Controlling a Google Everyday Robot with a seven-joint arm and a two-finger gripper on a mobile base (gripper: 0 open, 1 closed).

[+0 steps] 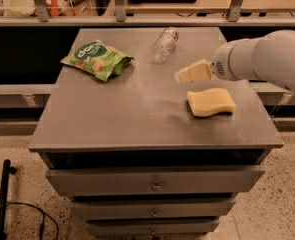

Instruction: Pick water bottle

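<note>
The water bottle (pixel 164 45) is small, clear and crinkled. It lies on its side near the far edge of the grey cabinet top (pixel 137 114), right of centre. My gripper (pixel 192 73) shows as a cream-coloured wedge on the end of the white arm (pixel 267 59), which reaches in from the right. It hovers above the top, to the right of the bottle and nearer to me, apart from it, just above the yellow sponge (pixel 210 102). It holds nothing that I can see.
A green snack bag (pixel 97 59) lies at the far left of the top. The sponge lies at the right, near the arm. Drawers (pixel 157 184) sit under the top. A shelf rail (pixel 137 20) runs behind the cabinet.
</note>
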